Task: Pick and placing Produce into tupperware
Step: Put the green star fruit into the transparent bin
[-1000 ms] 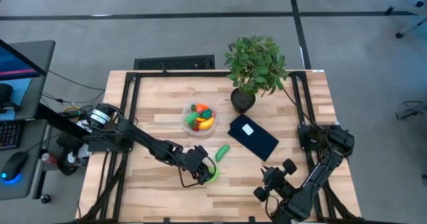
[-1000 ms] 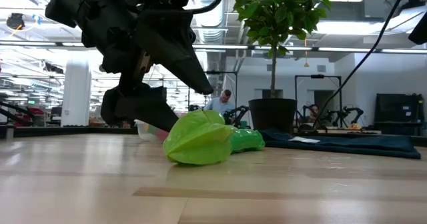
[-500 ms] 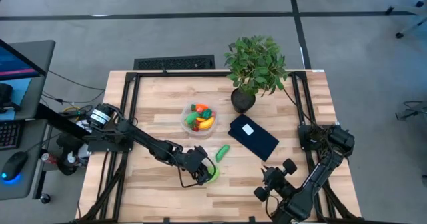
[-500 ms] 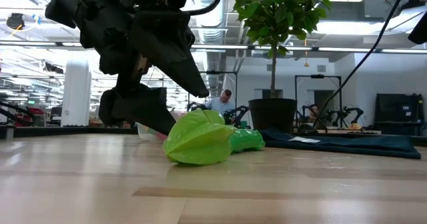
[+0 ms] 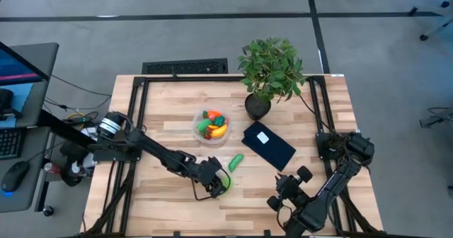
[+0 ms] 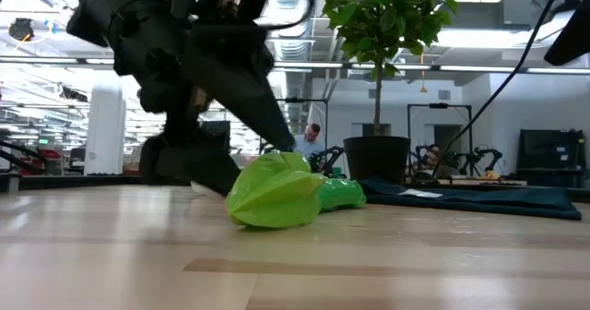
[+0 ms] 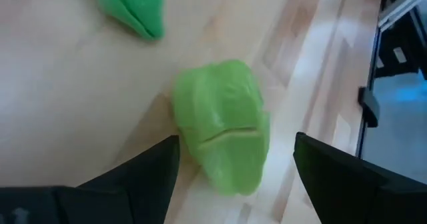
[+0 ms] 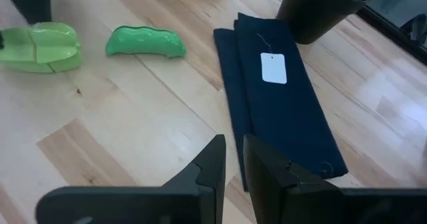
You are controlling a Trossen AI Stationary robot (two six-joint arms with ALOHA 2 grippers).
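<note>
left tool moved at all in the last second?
Yes, slightly. In the low view the left tool has dropped closer around the light green pepper, which sits unmoved beside the green cucumber.

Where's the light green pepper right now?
High view: the green pepper lies on the table's front middle, between the left gripper's open fingers, just in front of the green cucumber.

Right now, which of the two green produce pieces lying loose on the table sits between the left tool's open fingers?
The lighter, lumpy green pepper, bracketed by the left tool. The smoother, elongated green piece lies apart, nearer the dark blue cloth.
</note>
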